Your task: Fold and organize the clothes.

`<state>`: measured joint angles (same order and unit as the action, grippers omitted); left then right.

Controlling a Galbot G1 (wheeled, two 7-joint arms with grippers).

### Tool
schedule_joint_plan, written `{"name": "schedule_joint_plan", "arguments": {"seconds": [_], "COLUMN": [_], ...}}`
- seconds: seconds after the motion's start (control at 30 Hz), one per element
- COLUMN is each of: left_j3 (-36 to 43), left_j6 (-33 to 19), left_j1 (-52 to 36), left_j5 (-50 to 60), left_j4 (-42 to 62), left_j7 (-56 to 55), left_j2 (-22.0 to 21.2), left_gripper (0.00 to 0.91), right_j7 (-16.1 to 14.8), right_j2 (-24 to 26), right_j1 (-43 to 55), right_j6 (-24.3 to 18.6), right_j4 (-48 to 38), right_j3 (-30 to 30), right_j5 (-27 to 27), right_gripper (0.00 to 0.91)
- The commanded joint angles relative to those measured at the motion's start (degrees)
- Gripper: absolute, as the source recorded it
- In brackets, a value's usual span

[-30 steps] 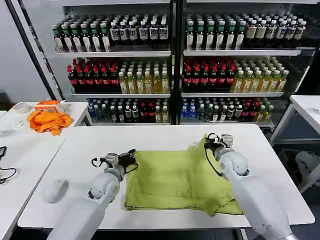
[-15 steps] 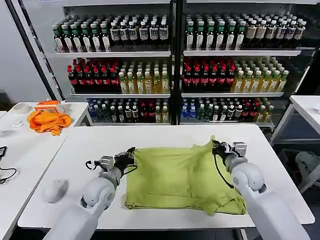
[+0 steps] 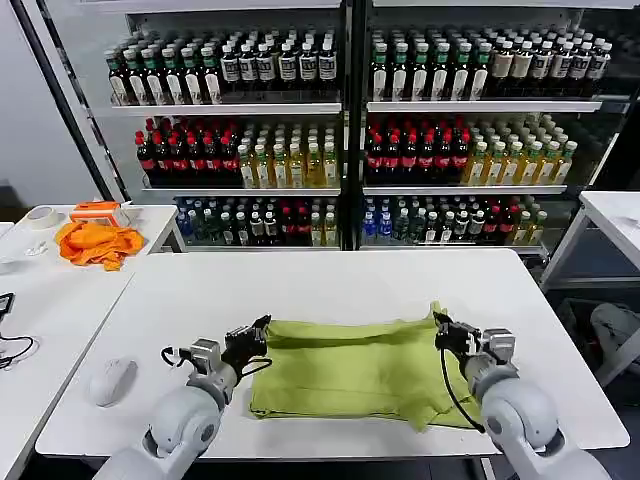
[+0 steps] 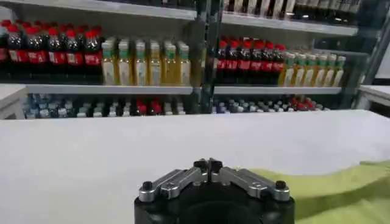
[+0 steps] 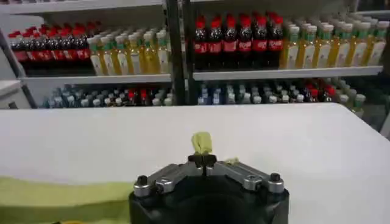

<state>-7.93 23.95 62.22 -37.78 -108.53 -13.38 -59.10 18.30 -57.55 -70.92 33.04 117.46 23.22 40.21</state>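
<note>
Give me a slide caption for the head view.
Both grippers, left and right, pinch the T-shirt's far corners on the white table.

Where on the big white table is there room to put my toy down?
The table is bare between the T-shirt and the bottle shelves, and left of the shirt, past the left gripper, bare but for a white computer mouse. The near middle is crowded: the shirt lies there, the right gripper pinching its corner.

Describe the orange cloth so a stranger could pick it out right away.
Look at the side table to the left of the main white table. The orange cloth lies crumpled there, beside a roll of tape; it is smaller and brighter than the yellow-green T-shirt.
</note>
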Motion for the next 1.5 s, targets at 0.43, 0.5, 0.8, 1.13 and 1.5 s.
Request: {"name": "schedule_joint_plan", "arguments": {"seconds": [0.43,0.5,0.8,1.13,1.5], "left_j3": [-0.5,-0.5,-0.2,-0.6,-4.3], "left_j6": [0.2,0.1,-1.4,-1.8,-6.9], "left_j1": [6.3,7.1,8.1,9.8,19.9], "left_j5": [2.7,3.2,7.3,8.2,8.1], "left_j4": [-3.9,-4.0,-2.2,-4.0,-9.4], "left_j7": [-0.2,-0.2,0.0,0.3,-3.4], "left_j2": [-0.4,-0.8,-2.4,-4.0,-10.8], "left_gripper": [0.02,0.02,0.04,0.907,0.907], "right_j7": [0.7,0.7,0.5,-1.5,-2.2], "right_j2": [-1.4,-1.7,-2.9,-4.3,-5.0], "right_j1": [-12.5,-13.0,-13.5,-13.3,-18.8], "right_j6": [0.1,0.1,0.1,0.0,-1.4], "right_j4": [5.6,5.7,5.0,6.2,10.3], "right_j3": [6.0,6.1,5.5,4.5,9.0], "right_j5": [-1.4,-1.7,-2.7,-5.1,-6.2], "right_gripper": [0.0,0.0,0.212,0.907,0.907]}}
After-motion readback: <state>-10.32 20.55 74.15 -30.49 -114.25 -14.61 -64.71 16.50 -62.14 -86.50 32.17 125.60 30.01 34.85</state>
